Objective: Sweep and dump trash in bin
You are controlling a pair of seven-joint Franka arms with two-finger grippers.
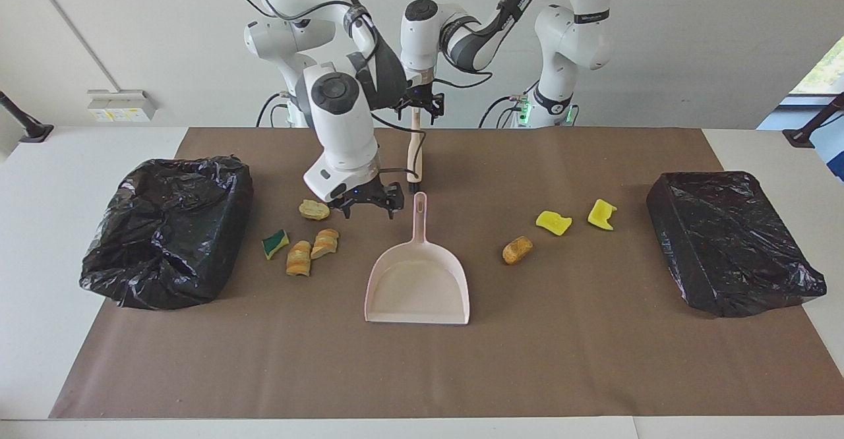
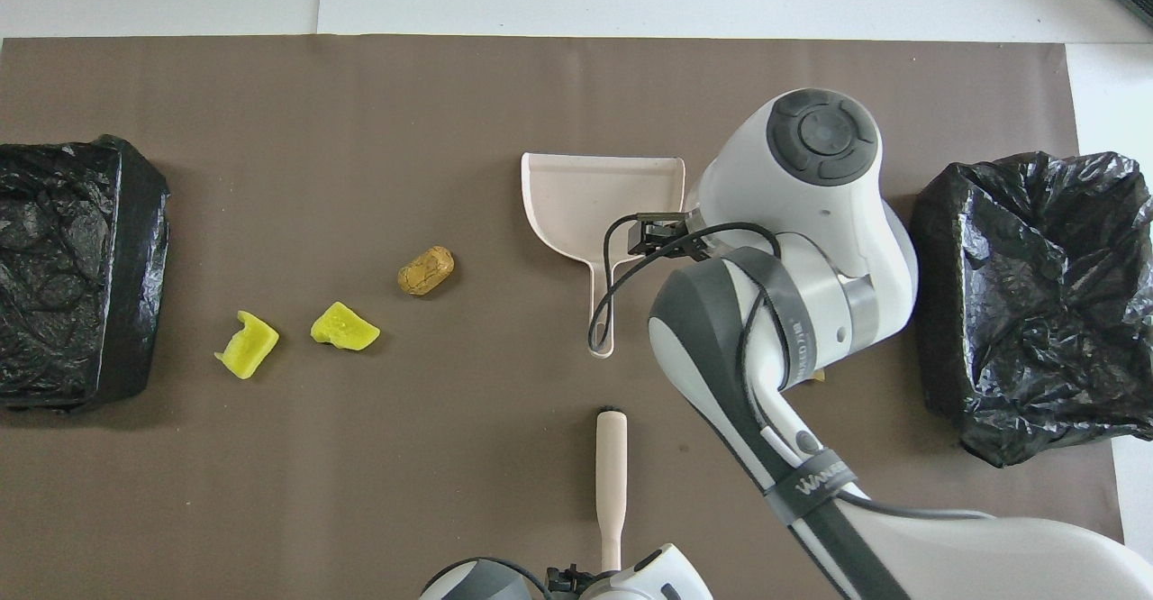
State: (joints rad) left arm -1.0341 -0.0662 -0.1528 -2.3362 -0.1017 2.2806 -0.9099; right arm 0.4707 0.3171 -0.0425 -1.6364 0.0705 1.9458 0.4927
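Facing view. Right pincer (image 1: 366,203) high over the mat (image 1: 422,373), between a pale bread chunk (image 1: 314,209) and the dustpan (image 1: 418,281) handle; jaws spread, holding nothing. Left pincer (image 1: 418,105) sits at the top of the brush (image 1: 414,155) handle, fingers wide either side of it; whether they grip it I cannot tell. Trash near the right arm's end: the pale chunk, a green sponge (image 1: 274,243), two striped chunks (image 1: 310,249), beside an open bin (image 1: 165,228). Toward the left arm's end: a brown chunk (image 1: 517,249), two yellow scraps (image 1: 577,219), a second bin (image 1: 732,241).

Overhead view. Right arm covers the trash beside the open bin (image 2: 1036,303). Dustpan (image 2: 576,204) at mid-desk, brush (image 2: 611,474) nearer the robots. Brown chunk (image 2: 426,269) and yellow scraps (image 2: 295,339) lie apart from the other bin (image 2: 72,267).
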